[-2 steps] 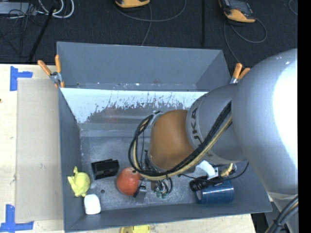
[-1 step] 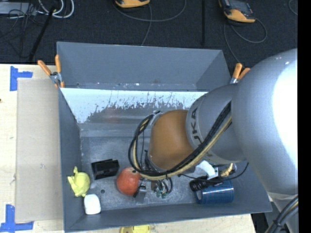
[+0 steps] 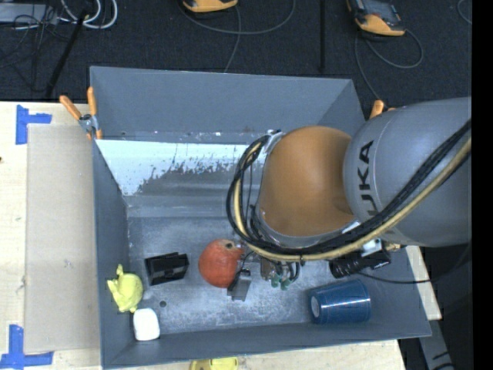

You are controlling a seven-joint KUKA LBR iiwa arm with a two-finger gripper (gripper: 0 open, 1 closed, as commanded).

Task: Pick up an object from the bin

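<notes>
The gripper (image 3: pixel 241 281) is seen just beside a red round fruit (image 3: pixel 218 263) in the bin (image 3: pixel 185 199); its state cannot be told.

Bin (image 3: pixel 192 206): red fruit (image 3: pixel 219 262); black block (image 3: pixel 167 267); yellow toy (image 3: pixel 125 289); white lump (image 3: pixel 145 324); blue cup (image 3: pixel 340 302).

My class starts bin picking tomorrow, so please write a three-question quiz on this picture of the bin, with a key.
1. True or false: the blue cup lies on its side.
2. Which thing is nearest the end effector? A) blue cup B) red round fruit C) yellow toy
3. Fill in: the black box lies between the yellow toy and the ____.
Key: 1 true; 2 B; 3 red round fruit.
</notes>
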